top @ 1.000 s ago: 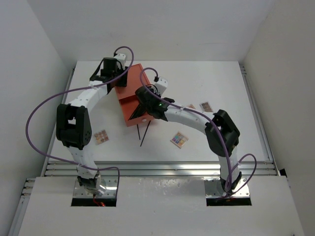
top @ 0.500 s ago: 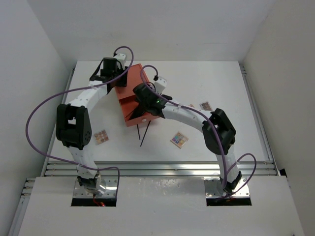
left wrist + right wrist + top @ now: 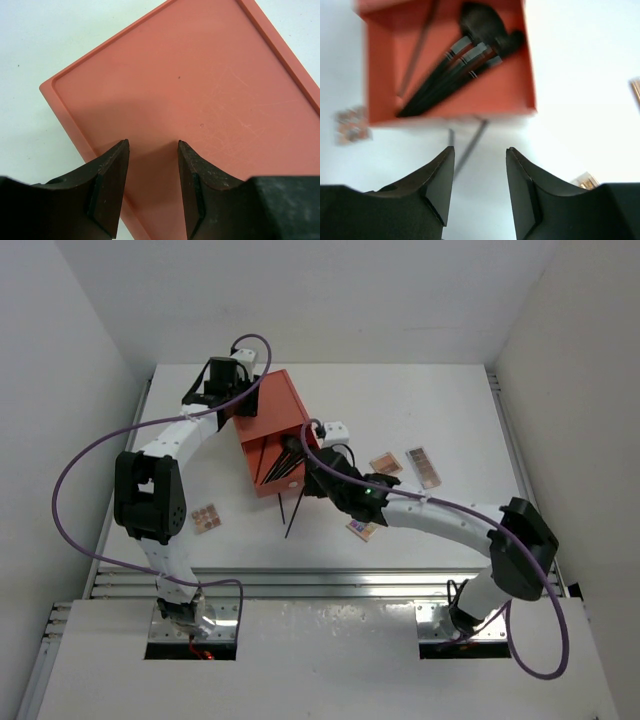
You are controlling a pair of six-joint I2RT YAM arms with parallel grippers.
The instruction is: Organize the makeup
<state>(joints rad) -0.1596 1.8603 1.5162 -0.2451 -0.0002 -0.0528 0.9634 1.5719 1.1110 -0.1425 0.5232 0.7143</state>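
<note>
Brushes [image 3: 270, 468], black and bunched, lie in the open tray of the orange box [image 3: 275, 415] on the table [image 3: 420, 400] in the overhead view. Two thin black sticks [image 3: 293, 512] lie on the table just in front of the tray. One palette [image 3: 205, 518] lies to their left, a second palette [image 3: 362, 530] shows partly under the right forearm, and a small palette [image 3: 385, 462] and a longer palette [image 3: 423, 466] lie further right. The left gripper [image 3: 243, 410] is at the box's far corner and the right gripper [image 3: 296, 453] beside the tray. From the left wrist, the fingers [image 3: 107, 190] stand partly apart over the lid, holding nothing; contact is hard to judge. From the right wrist, blurred, the fingers [image 3: 432, 187] are parted and empty above the sticks.
</note>
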